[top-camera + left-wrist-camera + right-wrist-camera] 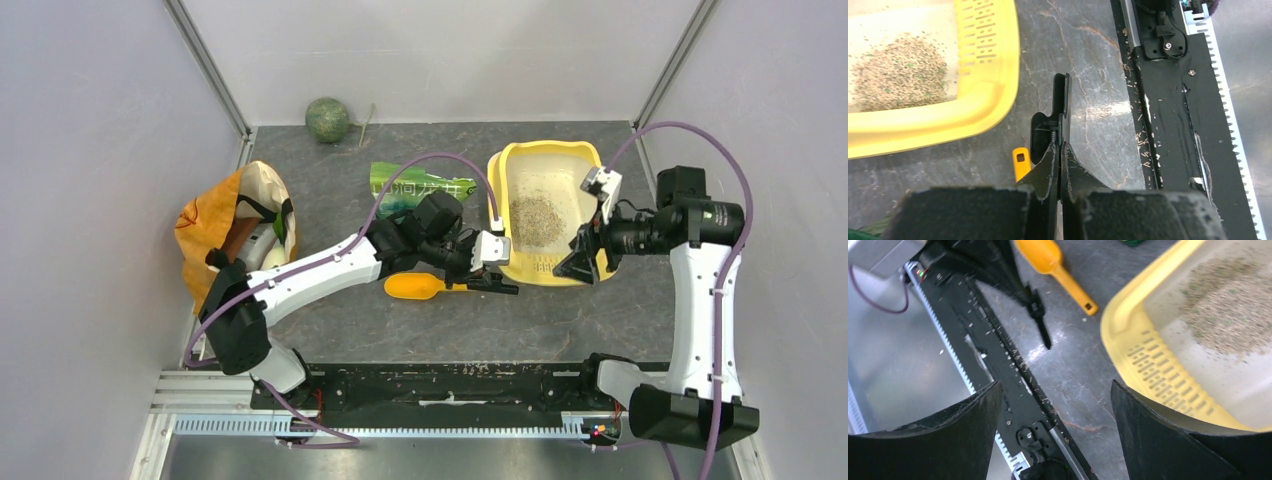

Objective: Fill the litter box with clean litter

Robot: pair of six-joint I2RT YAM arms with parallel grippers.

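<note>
The left arm stretches low toward the middle, left hand (497,284) pinched closed; the right hand (580,266) tilts downward, fingers splayed wide.

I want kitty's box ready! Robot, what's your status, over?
Left gripper shut, holding black clip, beside orange scoop on table. Right gripper open at rim of litter box. Clean litter in one pile inside. Nothing blocking box.

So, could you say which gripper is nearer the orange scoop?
Left. The left gripper is beside the scoop, at its handle; the right gripper hangs at the litter box rim.
</note>
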